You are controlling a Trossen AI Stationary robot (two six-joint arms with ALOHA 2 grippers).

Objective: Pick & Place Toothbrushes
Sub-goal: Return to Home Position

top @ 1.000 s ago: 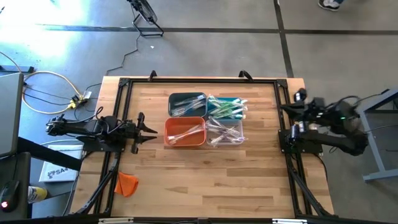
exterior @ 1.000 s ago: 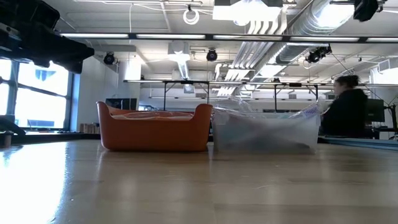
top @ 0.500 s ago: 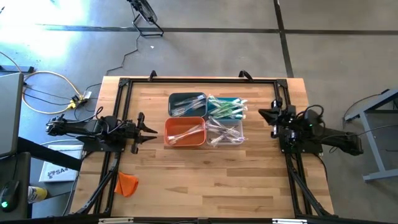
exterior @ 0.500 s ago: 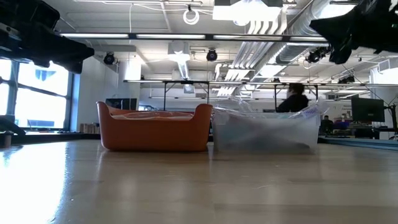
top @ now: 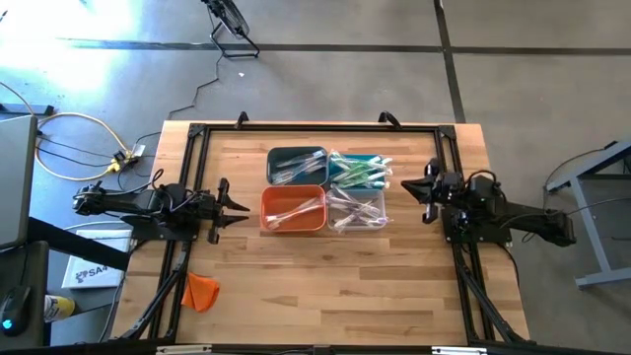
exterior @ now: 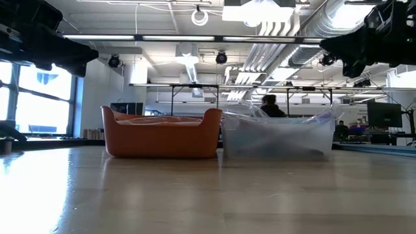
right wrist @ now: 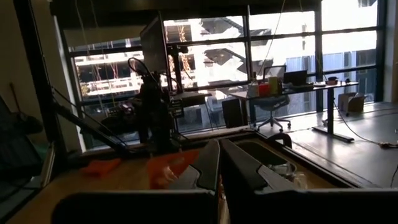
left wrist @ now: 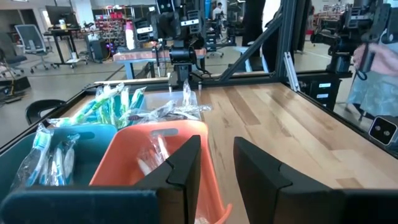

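The toothbrushes lie in the four bins mid-worktop, so sorting looks done. The left gripper, jaws slightly apart and empty, and the right gripper, jaws nearly closed and empty, flank them. Only parking both arms seems left.

Right arm: a second ago bent up and hanging out past the right edge of the table, at the right of the high view. Half a second ago it is swung in and lies level at right middle. Now it is slightly further left.
Right gripper: shifts from over the table's right rim to just inside it, now nearer the clear bin but apart from it.
Low view, upper right corner: the arm's dark bulk grows from a small scrap to fill the corner.
Person: crosses the background from far right to centre, now behind the clear bin.
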